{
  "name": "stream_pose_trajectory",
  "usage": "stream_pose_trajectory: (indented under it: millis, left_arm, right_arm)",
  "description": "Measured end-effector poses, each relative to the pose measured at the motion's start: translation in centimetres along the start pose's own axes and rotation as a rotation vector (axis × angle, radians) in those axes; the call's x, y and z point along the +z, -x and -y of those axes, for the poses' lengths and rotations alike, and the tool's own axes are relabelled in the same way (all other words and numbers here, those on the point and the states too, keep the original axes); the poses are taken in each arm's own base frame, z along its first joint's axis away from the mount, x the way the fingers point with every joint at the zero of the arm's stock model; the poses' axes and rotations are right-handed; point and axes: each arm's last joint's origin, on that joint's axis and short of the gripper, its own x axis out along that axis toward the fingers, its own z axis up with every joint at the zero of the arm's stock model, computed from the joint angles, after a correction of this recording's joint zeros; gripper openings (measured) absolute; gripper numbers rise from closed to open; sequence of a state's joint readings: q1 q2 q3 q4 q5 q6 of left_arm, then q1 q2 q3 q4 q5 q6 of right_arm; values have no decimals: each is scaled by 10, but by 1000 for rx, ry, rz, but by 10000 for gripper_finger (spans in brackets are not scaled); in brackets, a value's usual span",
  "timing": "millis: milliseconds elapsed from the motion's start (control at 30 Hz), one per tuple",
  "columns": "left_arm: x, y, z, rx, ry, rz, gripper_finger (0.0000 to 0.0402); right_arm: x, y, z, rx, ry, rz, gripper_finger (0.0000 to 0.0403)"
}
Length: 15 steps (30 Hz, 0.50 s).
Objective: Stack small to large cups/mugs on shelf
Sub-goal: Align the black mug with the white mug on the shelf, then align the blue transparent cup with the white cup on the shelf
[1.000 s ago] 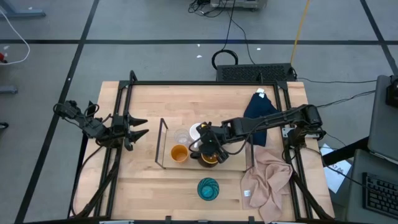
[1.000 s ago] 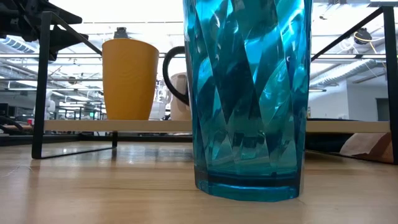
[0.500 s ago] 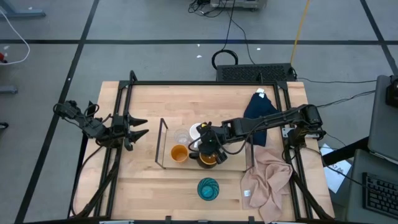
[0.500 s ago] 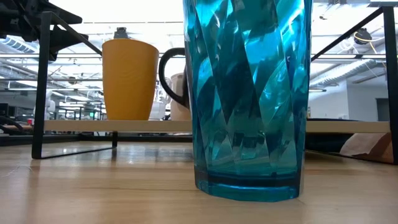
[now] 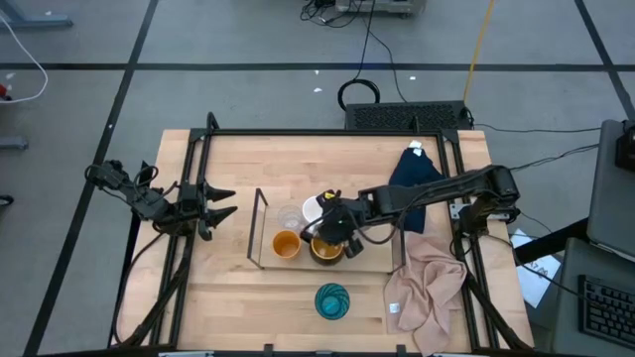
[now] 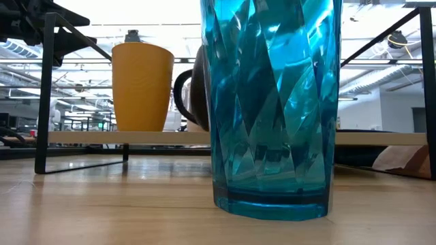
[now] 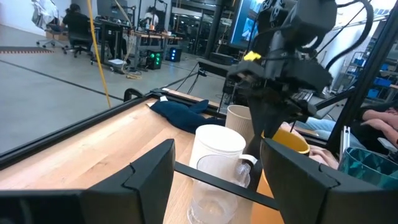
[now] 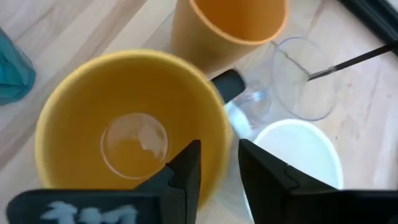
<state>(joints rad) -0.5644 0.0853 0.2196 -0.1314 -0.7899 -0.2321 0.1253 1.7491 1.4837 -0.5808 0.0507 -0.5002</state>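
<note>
Two black jointed arms, pointed black fingers [image 7: 149, 171], black cables trailing alongside

Right hand [image 5: 331, 238] reaches mid-table, fingers slightly parted; left hand [image 5: 224, 203] waits open.

Teal patterned cup [image 6: 272, 109] hides the dark mug [image 6: 194, 95].

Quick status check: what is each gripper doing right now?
Left gripper: open, empty, waiting left of the shelf.
Right gripper: open a little astride the rim of the dark mug with yellow inside.
</note>
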Motion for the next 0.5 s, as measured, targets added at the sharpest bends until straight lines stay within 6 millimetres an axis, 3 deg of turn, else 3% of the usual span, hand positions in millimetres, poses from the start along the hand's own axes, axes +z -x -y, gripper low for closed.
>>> stream_pose_trajectory:
  millis: [300,500]
  left_arm:
    - [0,0,0,0,1,1,237]
    - [0,0,0,0,1,1,237]
  right_arm:
    - [3,30,4,-65,-32,46,116]
    - [9,72,2,-205,-26,93,116]
